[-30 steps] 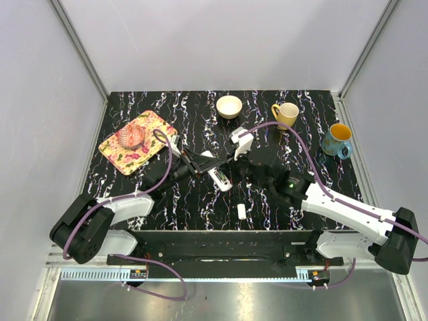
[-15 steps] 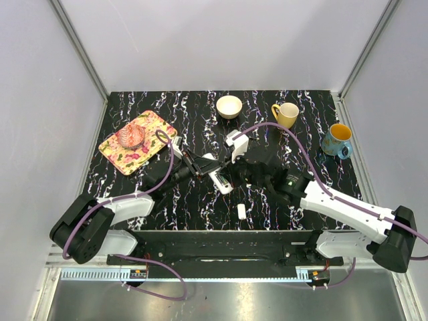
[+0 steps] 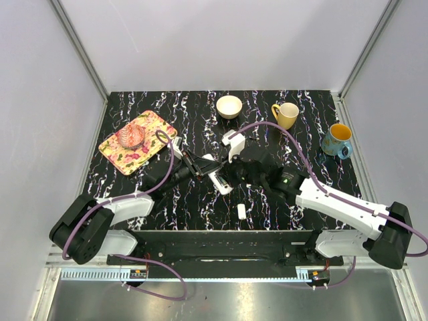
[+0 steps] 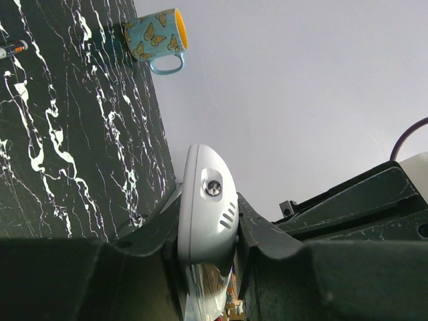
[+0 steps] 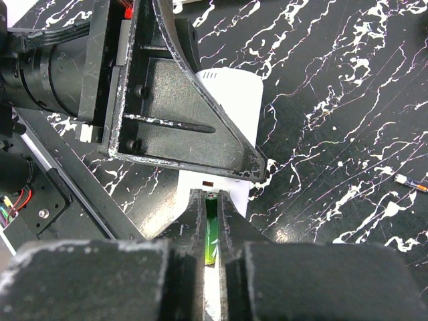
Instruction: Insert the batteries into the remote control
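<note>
Misalignment is the risk: the right gripper [image 5: 211,224], closed and empty over a green battery [image 5: 210,242], hovers at the near end of the remote [image 5: 234,107] pinched in the left gripper [image 4: 206,231]; a skewed push could jam or drop it.

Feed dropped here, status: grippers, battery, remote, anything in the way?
Left gripper shut on remote control. Right gripper shut and empty, right above the remote with the green battery in it. Nothing seen between them.

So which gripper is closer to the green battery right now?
Right. The right gripper is shut and empty just over the battery; the left gripper sits just ahead, clamping the remote control.
</note>
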{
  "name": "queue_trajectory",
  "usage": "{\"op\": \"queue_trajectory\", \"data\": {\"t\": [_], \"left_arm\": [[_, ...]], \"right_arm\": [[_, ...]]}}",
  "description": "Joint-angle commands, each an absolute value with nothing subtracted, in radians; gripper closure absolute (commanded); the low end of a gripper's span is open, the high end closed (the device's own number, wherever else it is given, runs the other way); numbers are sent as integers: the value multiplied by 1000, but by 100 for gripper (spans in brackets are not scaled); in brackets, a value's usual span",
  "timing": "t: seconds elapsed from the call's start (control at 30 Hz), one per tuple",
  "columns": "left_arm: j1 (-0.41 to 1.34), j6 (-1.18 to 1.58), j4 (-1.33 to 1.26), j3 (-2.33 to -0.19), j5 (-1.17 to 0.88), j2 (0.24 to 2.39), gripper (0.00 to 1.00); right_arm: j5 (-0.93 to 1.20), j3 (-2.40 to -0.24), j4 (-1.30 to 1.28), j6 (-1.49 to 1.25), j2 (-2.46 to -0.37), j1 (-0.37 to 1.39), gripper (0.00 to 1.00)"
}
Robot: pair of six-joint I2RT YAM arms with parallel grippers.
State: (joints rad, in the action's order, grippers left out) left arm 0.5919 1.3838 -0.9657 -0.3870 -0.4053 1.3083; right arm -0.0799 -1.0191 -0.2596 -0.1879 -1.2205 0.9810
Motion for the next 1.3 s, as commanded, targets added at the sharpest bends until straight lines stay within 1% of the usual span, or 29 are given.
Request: {"op": "queue_trajectory", "data": {"t": [0.0,0.17,0.33,0.43,0.57,0.7,0.93,1.0,1.07,1.17,1.27], "left_arm": [[588,1411,-1120,-460,-396,1233,100],[588,1410,-1123,-448,-391,1236,100],[589,1407,-1123,-448,-393,1239,100],[589,1404,-1121,-445,-397,1239,100],[588,1399,-1118,-440,-400,1243,100],[589,1397,-1135,-431,-403,1249,100],[588,1390,-1143,-422,-402,1258,100],[588,1385,-1143,-422,-403,1262,100],[589,1384,-1144,-420,-403,1266,100],[588,1381,-1147,-419,-405,1273,100],[588,1379,-1154,-416,-407,1279,100]], "right_arm": [[-107,-1022,-388,-202,-1244,986,85],[-123,-1029,-384,-222,-1233,985,77],[-123,-1045,-376,-233,-1236,985,75],[-121,-1054,-374,-239,-1241,986,72],[-124,-1068,-365,-248,-1238,985,65],[-129,-1066,-345,-259,-1224,985,55],[-166,-1083,-327,-285,-1189,985,40],[-176,-1094,-319,-296,-1169,985,38],[-190,-1104,-311,-302,-1149,986,32],[-190,-1118,-307,-310,-1131,986,28],[-183,-1127,-305,-318,-1108,986,26]]}}
